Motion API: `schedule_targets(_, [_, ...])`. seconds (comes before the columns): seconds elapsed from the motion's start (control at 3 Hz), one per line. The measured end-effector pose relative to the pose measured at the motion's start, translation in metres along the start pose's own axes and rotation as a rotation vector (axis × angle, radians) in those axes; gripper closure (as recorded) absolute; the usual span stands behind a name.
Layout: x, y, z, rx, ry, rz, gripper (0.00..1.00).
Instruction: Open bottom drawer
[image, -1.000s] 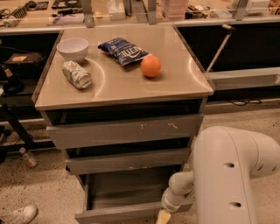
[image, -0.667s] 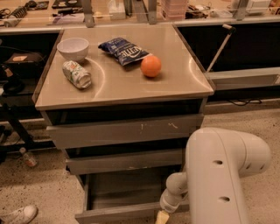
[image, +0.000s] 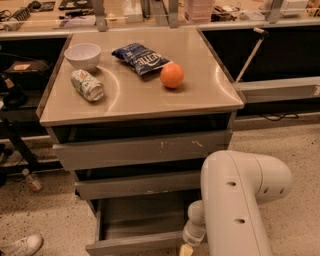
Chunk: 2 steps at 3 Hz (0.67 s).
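Note:
The bottom drawer (image: 134, 244) stands pulled out from the grey metal cabinet. Its plain slim front panel is near the lower edge of the camera view, and its empty inside (image: 142, 216) shows behind it. My gripper (image: 187, 248) is at the right end of that front panel, at the very bottom of the view and partly cut off. My thick white arm (image: 235, 200) reaches down to it and hides the drawer's right side.
Above are the mid-width drawer front (image: 137, 184) and the widest, scratched one (image: 142, 149), both in. On the cabinet top (image: 210, 95) lie a white bowl (image: 82, 54), a can on its side (image: 87, 85), a blue chip bag (image: 142, 57) and an orange (image: 172, 75). A shoe (image: 20, 245) lies on the floor at left.
My arm's big white link has swung to the left. The bottom drawer stays pulled out about as far as before.

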<state>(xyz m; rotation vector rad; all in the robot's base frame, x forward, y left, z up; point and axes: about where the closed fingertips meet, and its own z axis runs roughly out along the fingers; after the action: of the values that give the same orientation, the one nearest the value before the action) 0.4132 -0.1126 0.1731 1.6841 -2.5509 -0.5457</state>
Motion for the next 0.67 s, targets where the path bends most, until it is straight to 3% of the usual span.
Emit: schedule_targets(0.67, [0.026,0.014,0.008,-0.028,0.039,0.044,0.00])
